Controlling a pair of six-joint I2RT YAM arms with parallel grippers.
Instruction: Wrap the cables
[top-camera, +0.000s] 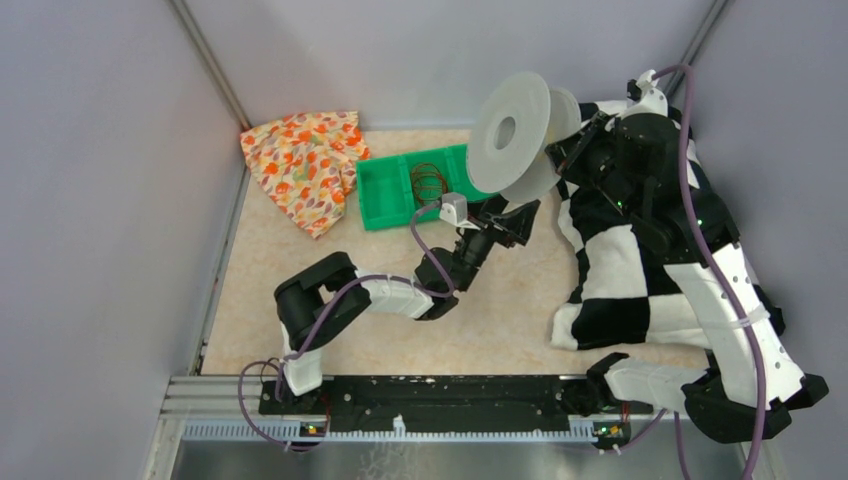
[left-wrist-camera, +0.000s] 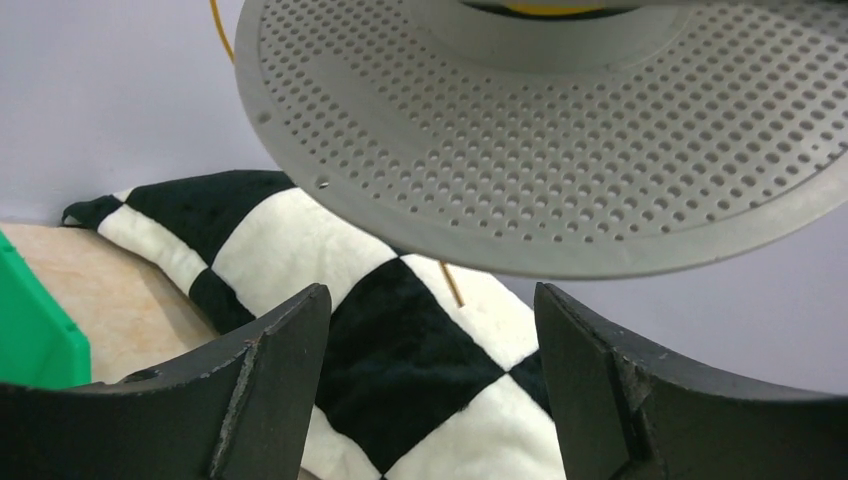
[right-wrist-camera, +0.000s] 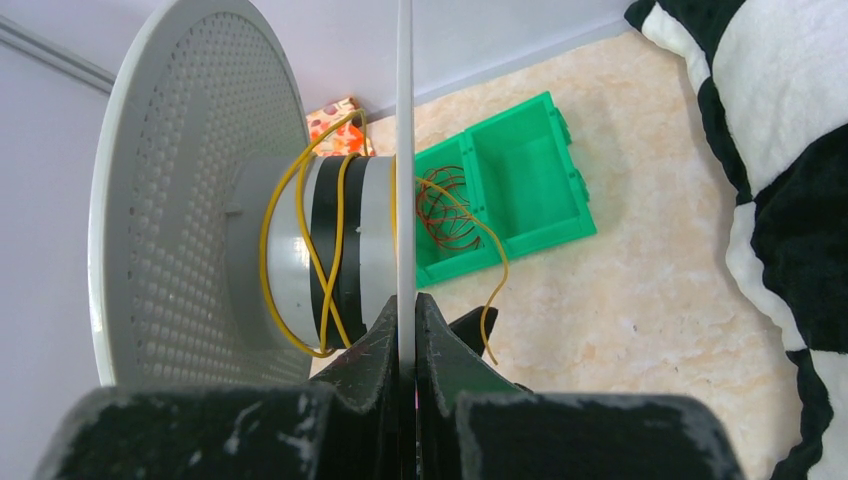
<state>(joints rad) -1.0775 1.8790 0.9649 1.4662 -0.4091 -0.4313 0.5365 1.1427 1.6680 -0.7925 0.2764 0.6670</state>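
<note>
My right gripper (right-wrist-camera: 407, 310) is shut on the edge of one flange of the light grey round spool (right-wrist-camera: 180, 200) and holds it raised above the table (top-camera: 520, 130). A thin yellow cable (right-wrist-camera: 320, 250) lies in loose turns round the spool's hub, and its free end (right-wrist-camera: 495, 290) hangs down past the flange. My left gripper (left-wrist-camera: 430, 300) is open and empty just below the spool's perforated flange (left-wrist-camera: 540, 130); it also shows in the top view (top-camera: 520, 215). A short piece of the cable (left-wrist-camera: 452, 283) hangs between its fingers' line and the flange.
A green three-part bin (top-camera: 395, 190) stands at the back, with a brownish wire coil (top-camera: 428, 182) inside. A floral cloth (top-camera: 305, 165) lies at the back left. A black-and-white checkered cloth (top-camera: 620, 260) covers the right side under my right arm.
</note>
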